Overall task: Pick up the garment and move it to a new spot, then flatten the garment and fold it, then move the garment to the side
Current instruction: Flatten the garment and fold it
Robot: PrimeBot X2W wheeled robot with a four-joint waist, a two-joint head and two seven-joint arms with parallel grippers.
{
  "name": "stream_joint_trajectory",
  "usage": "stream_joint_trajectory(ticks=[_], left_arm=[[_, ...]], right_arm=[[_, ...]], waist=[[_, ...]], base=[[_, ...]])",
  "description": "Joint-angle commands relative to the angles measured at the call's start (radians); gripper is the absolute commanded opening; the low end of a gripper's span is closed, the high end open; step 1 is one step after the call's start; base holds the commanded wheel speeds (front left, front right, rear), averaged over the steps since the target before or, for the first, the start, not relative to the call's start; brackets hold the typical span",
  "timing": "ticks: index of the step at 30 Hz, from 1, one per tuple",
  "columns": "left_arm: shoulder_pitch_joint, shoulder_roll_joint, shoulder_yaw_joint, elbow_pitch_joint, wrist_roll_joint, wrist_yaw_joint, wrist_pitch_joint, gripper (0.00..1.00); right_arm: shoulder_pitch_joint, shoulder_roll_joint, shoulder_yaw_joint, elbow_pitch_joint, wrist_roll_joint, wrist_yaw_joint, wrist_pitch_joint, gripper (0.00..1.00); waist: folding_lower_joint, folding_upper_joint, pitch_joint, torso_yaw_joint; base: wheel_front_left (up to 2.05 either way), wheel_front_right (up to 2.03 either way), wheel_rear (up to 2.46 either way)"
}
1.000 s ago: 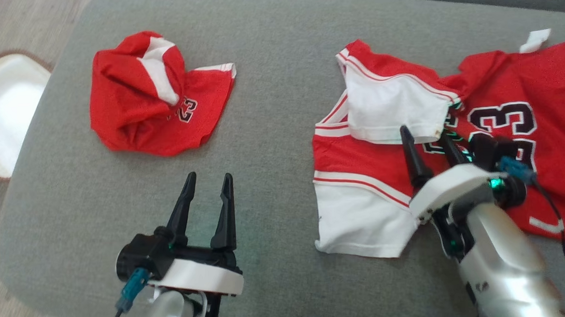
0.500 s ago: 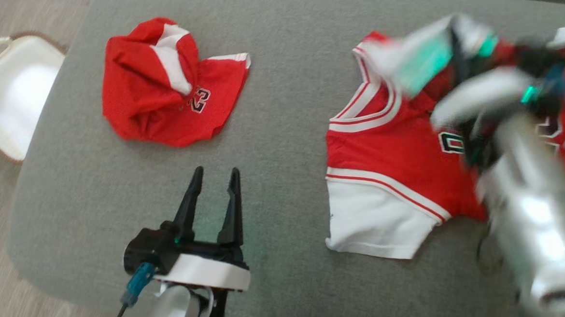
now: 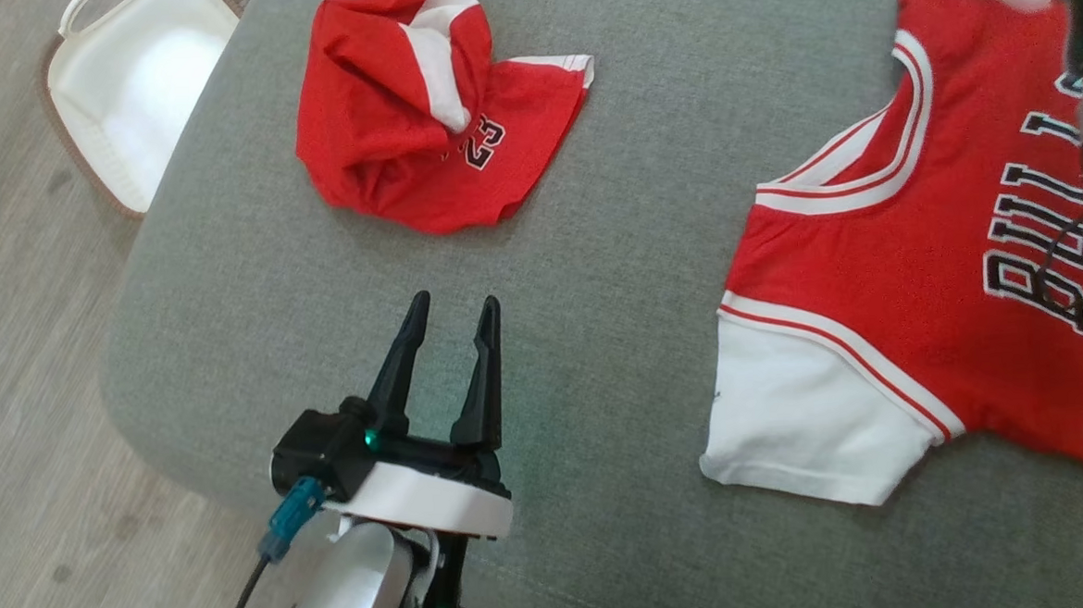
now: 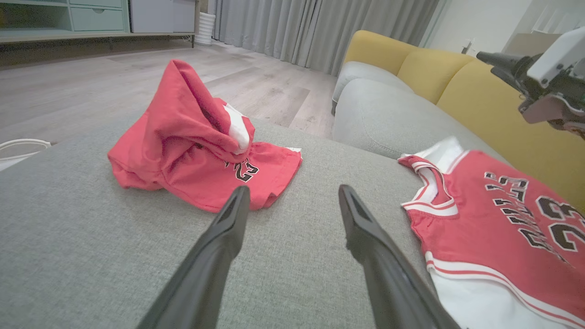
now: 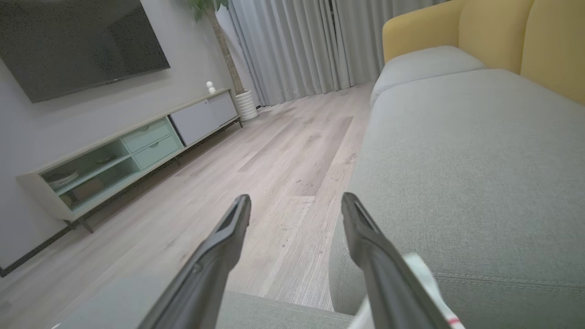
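Note:
A red and white jersey [image 3: 882, 249] lies spread on the grey sofa cushion [image 3: 610, 198] at the right, with its lettered front up and a white sleeve [image 3: 789, 421] toward me; it also shows in the left wrist view as the jersey [image 4: 498, 228]. My right gripper [image 5: 296, 197] is open and holds nothing; it hovers above the jersey's far end, and a scrap of white cloth [image 5: 418, 278] lies below one finger. My left gripper [image 3: 455, 299] stands open over bare cushion, apart from both garments. A second red garment [image 3: 421, 125] lies crumpled at the far left.
A white basket [image 3: 137, 93] sits on the wooden floor beyond the cushion's left edge. The yellow sofa back [image 4: 475, 87] rises behind the jersey. Bare cushion stretches between the two garments. A low TV cabinet [image 5: 123, 155] stands across the room.
The head camera has swung, shifting the whole picture. My right gripper rose from the jersey's middle to its far end; the folded-over white part is now spread out. Left gripper unchanged.

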State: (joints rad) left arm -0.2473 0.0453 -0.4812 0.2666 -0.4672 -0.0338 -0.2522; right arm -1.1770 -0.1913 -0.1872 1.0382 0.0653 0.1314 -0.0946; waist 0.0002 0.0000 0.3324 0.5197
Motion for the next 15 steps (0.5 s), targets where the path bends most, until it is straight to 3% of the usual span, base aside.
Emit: stream_joint_trajectory(ticks=[1, 9, 15], left_arm=[[-0.022, 0.005, 0.034, -0.028, -0.002, 0.008, -0.01, 1.0], [-0.008, 0.005, 0.088, -0.022, 0.038, 0.008, -0.01, 1.0], [0.027, 0.005, 0.131, -0.015, 0.069, 0.004, -0.01, 1.0]], right_arm=[[-0.027, 0.018, 0.009, -0.006, -0.016, -0.001, -0.024, 1.0], [0.093, 0.062, 0.084, 0.071, -0.047, -0.001, -0.135, 1.0], [0.289, 0.085, 0.184, -0.035, -0.031, -0.001, -0.166, 1.0]], waist=[[-0.0002, 0.0, -0.01, -0.007], [-0.0002, 0.0, -0.097, -0.121], [-0.0002, 0.0, -0.188, -0.24]], base=[[0.0, 0.0, 0.0], [0.0, 0.0, 0.0], [0.0, 0.0, 0.0]])
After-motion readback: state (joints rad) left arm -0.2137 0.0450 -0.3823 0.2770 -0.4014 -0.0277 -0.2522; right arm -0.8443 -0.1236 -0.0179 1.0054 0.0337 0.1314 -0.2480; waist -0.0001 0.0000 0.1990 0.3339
